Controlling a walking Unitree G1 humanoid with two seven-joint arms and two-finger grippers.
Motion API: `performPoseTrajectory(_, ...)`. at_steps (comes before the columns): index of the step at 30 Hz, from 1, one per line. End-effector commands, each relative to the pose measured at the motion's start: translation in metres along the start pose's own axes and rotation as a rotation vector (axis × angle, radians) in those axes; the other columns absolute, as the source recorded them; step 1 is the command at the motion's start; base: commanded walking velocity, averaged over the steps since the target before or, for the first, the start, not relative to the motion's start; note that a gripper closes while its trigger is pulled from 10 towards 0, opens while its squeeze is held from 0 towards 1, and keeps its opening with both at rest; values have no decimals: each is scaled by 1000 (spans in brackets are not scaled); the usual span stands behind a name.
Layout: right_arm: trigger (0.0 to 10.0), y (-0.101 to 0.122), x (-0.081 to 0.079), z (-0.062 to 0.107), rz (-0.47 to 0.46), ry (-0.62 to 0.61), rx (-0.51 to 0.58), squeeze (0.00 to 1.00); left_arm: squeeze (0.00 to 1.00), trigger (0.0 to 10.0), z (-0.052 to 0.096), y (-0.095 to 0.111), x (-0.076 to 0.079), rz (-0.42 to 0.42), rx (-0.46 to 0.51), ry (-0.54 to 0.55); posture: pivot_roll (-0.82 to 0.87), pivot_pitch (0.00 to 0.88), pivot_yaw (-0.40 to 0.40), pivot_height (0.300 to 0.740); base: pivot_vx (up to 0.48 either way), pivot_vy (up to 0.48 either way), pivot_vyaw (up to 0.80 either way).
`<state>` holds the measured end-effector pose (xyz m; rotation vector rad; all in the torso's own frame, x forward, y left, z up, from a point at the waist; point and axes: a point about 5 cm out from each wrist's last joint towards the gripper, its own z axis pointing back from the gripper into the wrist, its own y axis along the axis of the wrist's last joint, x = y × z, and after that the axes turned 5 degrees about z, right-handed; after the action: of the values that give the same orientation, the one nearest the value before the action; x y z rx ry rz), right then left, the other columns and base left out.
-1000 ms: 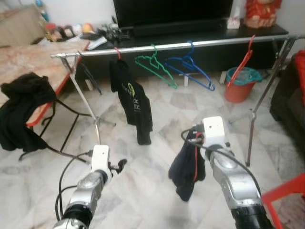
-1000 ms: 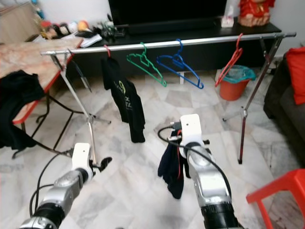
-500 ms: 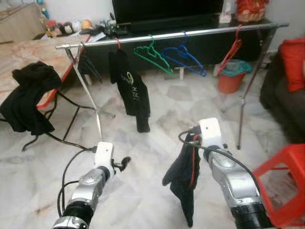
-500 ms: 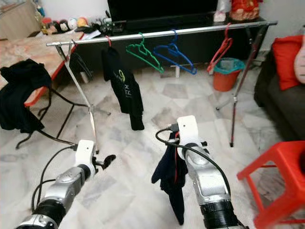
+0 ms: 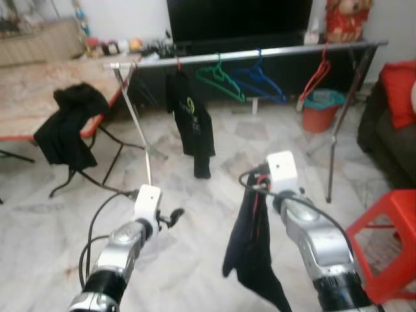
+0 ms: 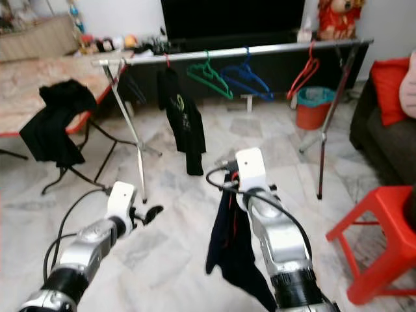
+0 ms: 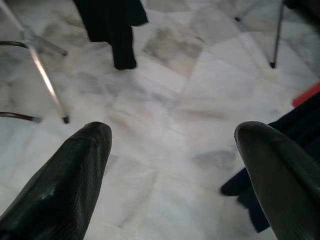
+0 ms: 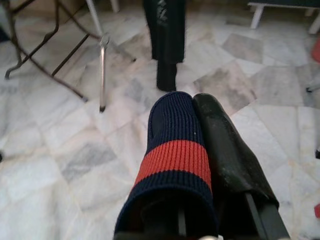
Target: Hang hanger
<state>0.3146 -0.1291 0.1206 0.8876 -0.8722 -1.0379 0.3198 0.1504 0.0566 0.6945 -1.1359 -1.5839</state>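
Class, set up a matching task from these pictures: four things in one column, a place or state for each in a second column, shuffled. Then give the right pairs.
Things:
1. green hanger
2. black shirt
3. dark garment
4. red stool

Places or states:
A. hangs from the right tool
B. stands on the floor at the robot's right
C. bare, on the rail
D. hung on the rail, on a red hanger

Pairs: 1-C, 2-D, 3-A, 4-B

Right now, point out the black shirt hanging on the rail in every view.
Left eye view: black shirt hanging from the rail, right of the rack leg.
Right eye view: same spot.
Left wrist view: its hem beyond the open left gripper.
Right wrist view: beyond the right gripper, which grips a dark garment.
Shared landmark: rack leg beside the shirt.
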Motion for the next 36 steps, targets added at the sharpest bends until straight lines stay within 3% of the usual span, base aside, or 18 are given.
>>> performPoseTrajectory(1, 10000, 14, -1, 2, 43, 6, 45, 0, 0, 10000, 2, 11, 4, -8, 23, -60, -159, 0, 86, 740, 0, 0, 0)
performPoseTrajectory(6, 10000, 16, 2, 1, 96, -9, 33, 0, 0, 10000, 8, 28, 15, -23, 44, -200, -155, 0, 90, 740, 0, 0, 0)
performPoseTrajectory(12, 10000, 23, 2, 2, 160, -25, 34, 0, 0, 10000, 30, 55, 51, -68, 64, -511, -151, 0, 101, 740, 0, 0, 0)
performPoseTrajectory(16, 10000, 32, -1, 4, 167, -26, 75, 0, 0, 10000, 37, 63, 62, -86, 77, -577, -155, 0, 103, 740, 0, 0, 0)
performPoseTrajectory(20, 10000, 45, -6, 6, 157, -8, 143, 0, 0, 10000, 35, 71, 66, -84, 119, -553, -149, 0, 96, 740, 0, 0, 0)
performPoseTrajectory(30, 10000, 64, -2, 9, 128, -13, 212, 0, 0, 10000, 36, 78, 66, -83, 148, -494, -127, 0, 43, 740, 0, 0, 0)
performPoseTrajectory(36, 10000, 62, -5, -3, 119, 10, 205, 0, 0, 10000, 30, 84, 68, -71, 189, -447, -129, 0, 34, 740, 0, 0, 0)
